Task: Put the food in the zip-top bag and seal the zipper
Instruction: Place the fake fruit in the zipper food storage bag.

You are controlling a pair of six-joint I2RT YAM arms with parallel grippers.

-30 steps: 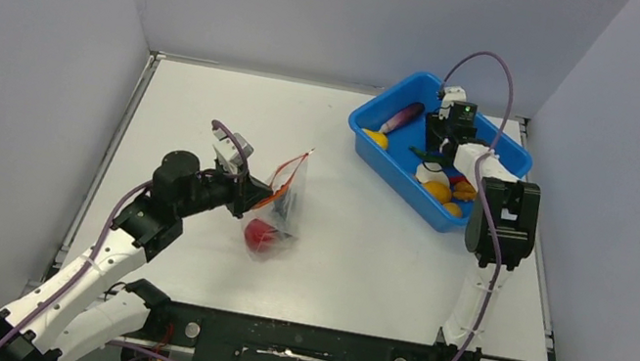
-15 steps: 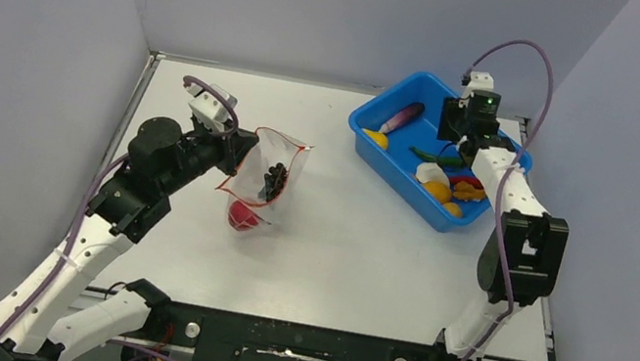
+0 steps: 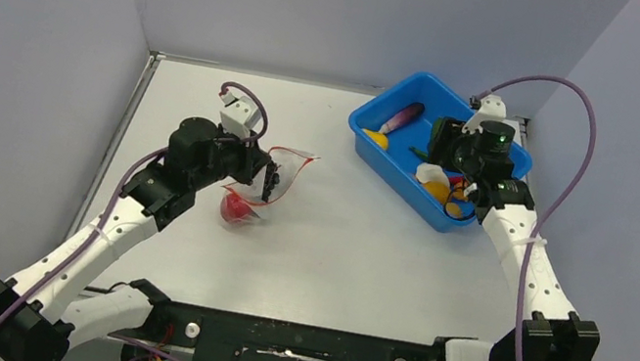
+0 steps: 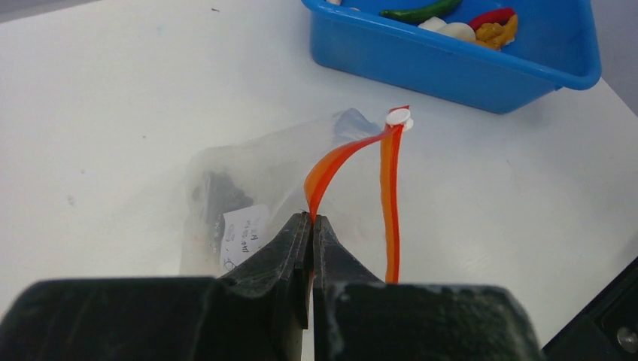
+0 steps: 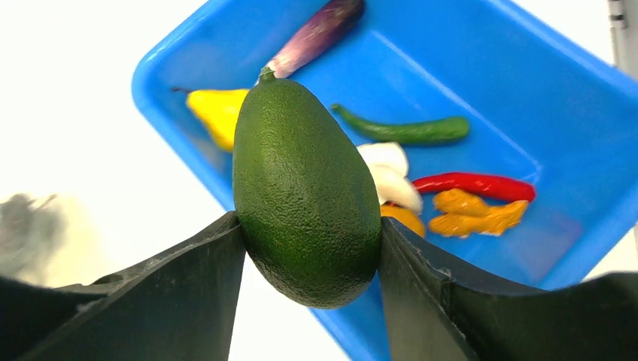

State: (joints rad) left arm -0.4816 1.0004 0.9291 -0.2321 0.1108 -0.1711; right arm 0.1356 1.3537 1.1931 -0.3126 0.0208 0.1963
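**A:** What does the room look like from above?

**B:** There's a white bench (image 3: 364, 248) with plain grey walls (image 3: 356, 8) on three sides. The clear bag (image 3: 286, 173) is left of centre with a red ball (image 3: 235, 208) inside. A blue tub (image 3: 394, 174) sits at the back right. The left tool (image 3: 265, 174) is at the bag's mouth, and the right tool (image 3: 434, 146) is over the tub.

**A:** And the left wrist view?

**B:** That tool is pressed together, pinching the orange zipper (image 4: 387, 188), which loops up off the bare white surface. Dark grapes (image 4: 218, 197) show through the plastic.

**A:** The right wrist?

**B:** That tool clamps a green avocado (image 5: 305, 188) from both sides, with the tub behind it. In the tub lie an eggplant (image 5: 316, 34), a yellow piece (image 5: 214, 113), a green chilli (image 5: 406, 131) and a red chilli (image 5: 474, 184).
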